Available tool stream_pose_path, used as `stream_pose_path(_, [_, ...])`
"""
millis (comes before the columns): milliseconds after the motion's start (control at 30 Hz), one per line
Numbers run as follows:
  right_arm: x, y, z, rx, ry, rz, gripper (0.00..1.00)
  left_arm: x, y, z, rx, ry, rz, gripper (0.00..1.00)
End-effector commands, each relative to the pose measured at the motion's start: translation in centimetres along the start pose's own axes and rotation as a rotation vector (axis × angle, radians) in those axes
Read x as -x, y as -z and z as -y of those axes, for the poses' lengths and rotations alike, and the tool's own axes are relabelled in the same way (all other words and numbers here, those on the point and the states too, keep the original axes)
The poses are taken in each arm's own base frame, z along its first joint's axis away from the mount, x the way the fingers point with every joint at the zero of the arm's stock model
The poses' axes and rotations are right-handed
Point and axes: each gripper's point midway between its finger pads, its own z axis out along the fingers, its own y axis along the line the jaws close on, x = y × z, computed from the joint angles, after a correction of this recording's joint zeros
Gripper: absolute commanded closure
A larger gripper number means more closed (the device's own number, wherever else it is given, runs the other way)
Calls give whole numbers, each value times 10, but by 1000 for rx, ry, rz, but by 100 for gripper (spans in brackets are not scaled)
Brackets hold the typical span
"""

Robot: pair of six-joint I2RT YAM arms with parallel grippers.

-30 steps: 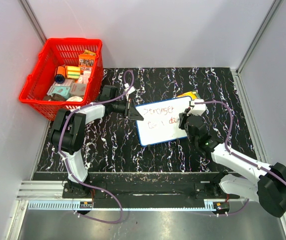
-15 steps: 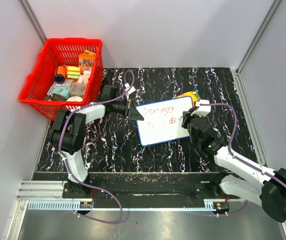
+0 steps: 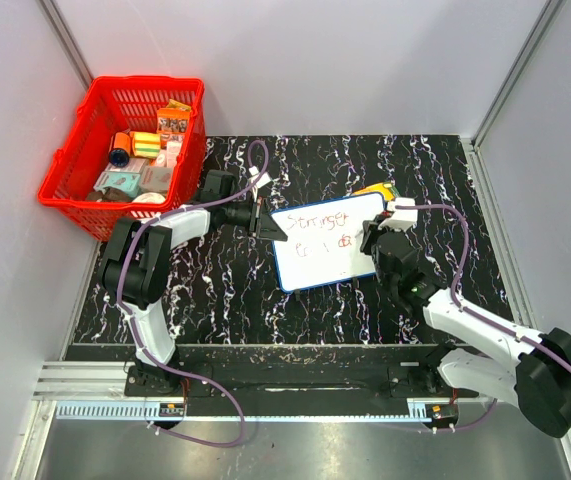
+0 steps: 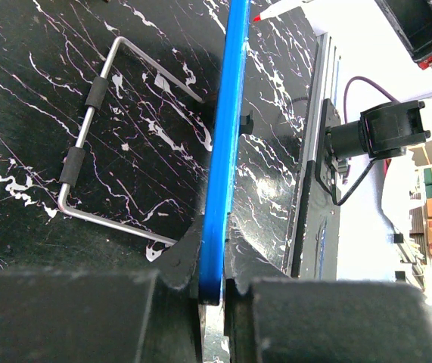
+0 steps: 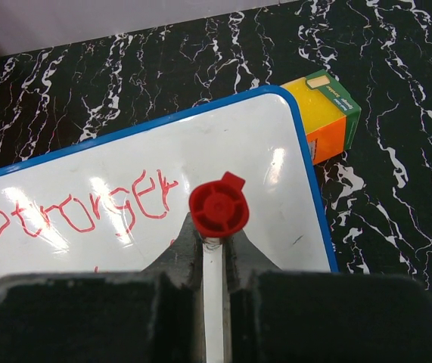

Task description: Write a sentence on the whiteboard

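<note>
right gripper (image 5: 214,246): standing nearest of the two and hanging over the right end of the board, its fingers pinching the marker. It is sitting a shade left of its place half a second ago, and further right and back than a second ago.
marker (image 5: 219,208): white barrel with a red end cap, its red tip pointing down at the board's lower line.
table (image 3: 215,290): black marbled top, carrying everything below.
whiteboard (image 3: 315,272): standing propped up at a tilt mid-table with its blue frame slanting, right end further back; it is keeping the same place as in both earlier frames.
sentence (image 5: 79,212): red strokes in two lines. The top is reading "Stronger"; the lower line is too scrawled to read and is showing more strokes at its right end than a second ago.
left gripper (image 4: 214,280): clamping the board's left frame edge between both fingers, unmoved.
wire stand (image 4: 72,162): bent metal rod with black sleeves, showing beside the frame.
orange box (image 5: 329,113): sitting just behind the board's far right corner.
red basket (image 3: 145,81): standing far left, holding small packets.
</note>
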Motion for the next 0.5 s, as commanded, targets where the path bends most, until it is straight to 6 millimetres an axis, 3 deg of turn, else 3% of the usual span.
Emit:
stream_pose_path(0, [34,-7,-13,17,-53,85,100,-36,-8,-64,268,-61,-84,100])
stream_pose_path(467, [16,-9,-10,8,-30,34,100,-35,-8,-64,269,-62,-84,100])
